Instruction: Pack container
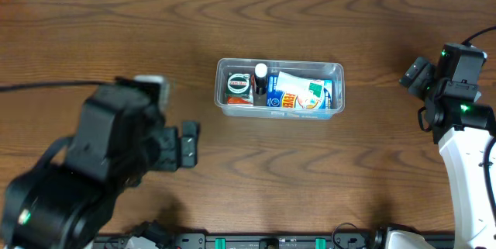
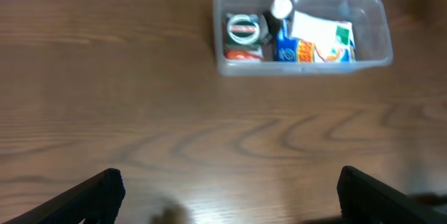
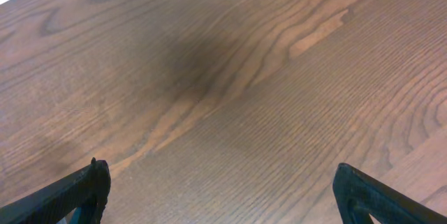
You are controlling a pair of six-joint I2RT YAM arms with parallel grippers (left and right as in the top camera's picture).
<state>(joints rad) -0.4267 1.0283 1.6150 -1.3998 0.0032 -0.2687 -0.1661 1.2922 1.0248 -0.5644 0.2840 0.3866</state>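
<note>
The container (image 1: 338,86) is seen from overhead near the middle of the worktop (image 1: 116,24), somewhat closer to the far edge than to the near one, with its long sides parallel to those edges. Inside it, a round tin (image 1: 238,86) with a green and white lid is lodged at the left end, a dark bottle with a white cap (image 1: 261,70) stands just beside it, and a blue, white and green packet (image 1: 302,92) fills the right part. A red item (image 1: 239,102) is glimpsed below the tin.

The left gripper (image 1: 188,142) is placed toward the near left part of the worktop, well apart from the container; the right gripper (image 1: 416,73) hangs close to the right edge. How the jaws stand cannot be read from overhead.

That is supplied by the wrist cameras. In the left wrist view, the left gripper (image 2: 230,175) is shown with its fingers (image 2: 105,189) spread wide, only bare wood lying between them. The container (image 2: 300,67) is visible ahead of it, somewhat blurred, with the tin (image 2: 241,28), the cap (image 2: 281,5) and the packet (image 2: 318,39) recognisable.

In the right wrist view, the right gripper (image 3: 221,168) is likewise held wide apart over bare wood grain; the container is not framed there.
</note>
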